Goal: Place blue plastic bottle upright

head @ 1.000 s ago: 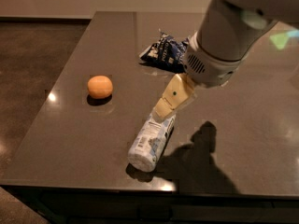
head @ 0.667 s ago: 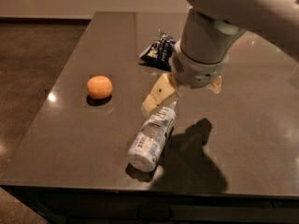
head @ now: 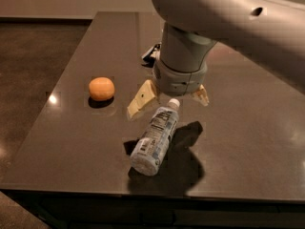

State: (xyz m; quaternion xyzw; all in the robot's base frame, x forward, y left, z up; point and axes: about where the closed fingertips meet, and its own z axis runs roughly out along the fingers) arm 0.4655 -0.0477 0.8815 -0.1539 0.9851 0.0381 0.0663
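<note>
One blue plastic bottle (head: pixel 155 140) lying flat on table (head: pixel 71 142) — cap at pincer (head: pixel 169 106) | pincer spread wide, grasping nothing

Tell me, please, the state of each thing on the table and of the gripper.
blue plastic bottle: lying on its side, cap on.
gripper: jaws open, astride the bottle's cap end, holding nothing.
orange: whole, resting apart from the bottle.
snack bag: mostly hidden behind the arm.
</note>
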